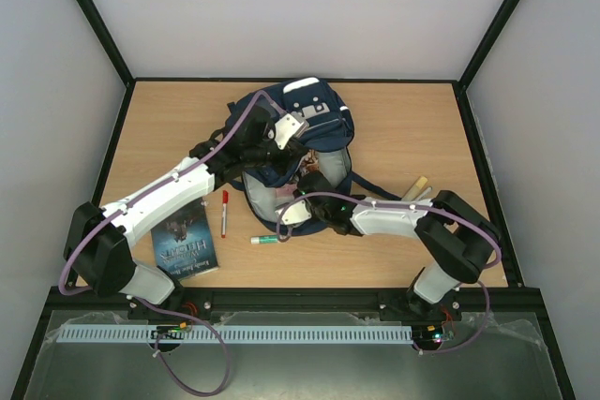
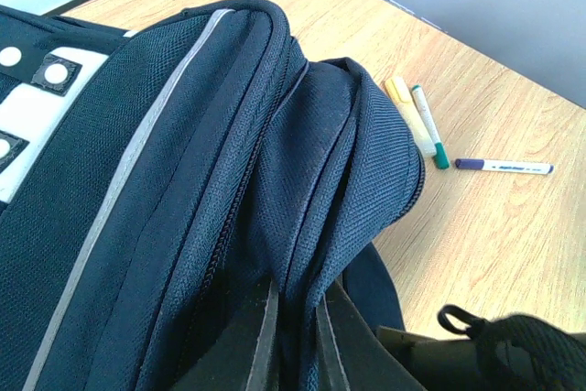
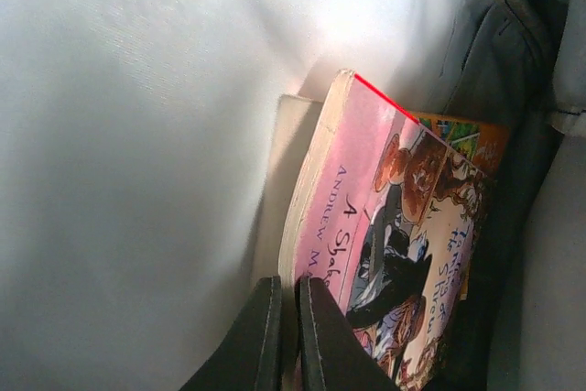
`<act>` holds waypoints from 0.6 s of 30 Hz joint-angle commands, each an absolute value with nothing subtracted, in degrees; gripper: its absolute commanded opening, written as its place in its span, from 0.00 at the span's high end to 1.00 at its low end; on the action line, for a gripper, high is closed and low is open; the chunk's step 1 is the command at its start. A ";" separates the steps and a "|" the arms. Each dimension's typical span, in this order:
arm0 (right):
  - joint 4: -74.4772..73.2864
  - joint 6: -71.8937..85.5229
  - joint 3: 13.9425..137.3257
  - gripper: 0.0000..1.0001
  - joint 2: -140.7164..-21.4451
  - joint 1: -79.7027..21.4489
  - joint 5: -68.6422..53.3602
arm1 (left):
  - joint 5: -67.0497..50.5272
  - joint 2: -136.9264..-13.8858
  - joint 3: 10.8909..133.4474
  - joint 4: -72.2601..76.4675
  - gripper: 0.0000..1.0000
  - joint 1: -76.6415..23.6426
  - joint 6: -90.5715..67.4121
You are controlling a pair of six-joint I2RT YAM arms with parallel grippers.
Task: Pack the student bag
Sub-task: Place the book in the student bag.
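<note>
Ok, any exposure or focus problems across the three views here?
Top external: even light, soft shadows, sharp. Left wrist: student bag weave crisp, dark beneath the fold. Right wrist: pale lining washed out, pink book cover slightly soft but legible.

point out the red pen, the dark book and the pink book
red pen (image 1: 224, 214): top view, its white barrel
dark book (image 1: 186, 243): top view, middle of the cover
pink book (image 3: 362, 167): right wrist view, pink upper cover

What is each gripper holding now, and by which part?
Left gripper pinches the student bag by a fabric fold at its opening. Right gripper is shut at the edge of the pink book inside the bag; whether it grips it cannot be told.
</note>
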State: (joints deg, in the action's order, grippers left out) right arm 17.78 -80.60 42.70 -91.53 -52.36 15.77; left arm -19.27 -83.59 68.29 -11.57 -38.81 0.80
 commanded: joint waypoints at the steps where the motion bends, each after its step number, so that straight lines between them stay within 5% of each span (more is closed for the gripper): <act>1: 15.49 -83.68 45.77 0.94 -93.71 -49.88 12.20 | -23.71 -80.81 69.87 -5.23 0.97 -38.85 0.46; 7: 12.59 -81.63 49.58 0.71 -95.08 -48.59 10.81 | -23.68 -81.04 69.96 -5.45 0.97 -38.85 0.53; 18: -9.95 -60.48 52.45 0.59 -81.88 -48.35 2.37 | -22.90 -82.18 69.96 -5.65 0.95 -38.85 0.11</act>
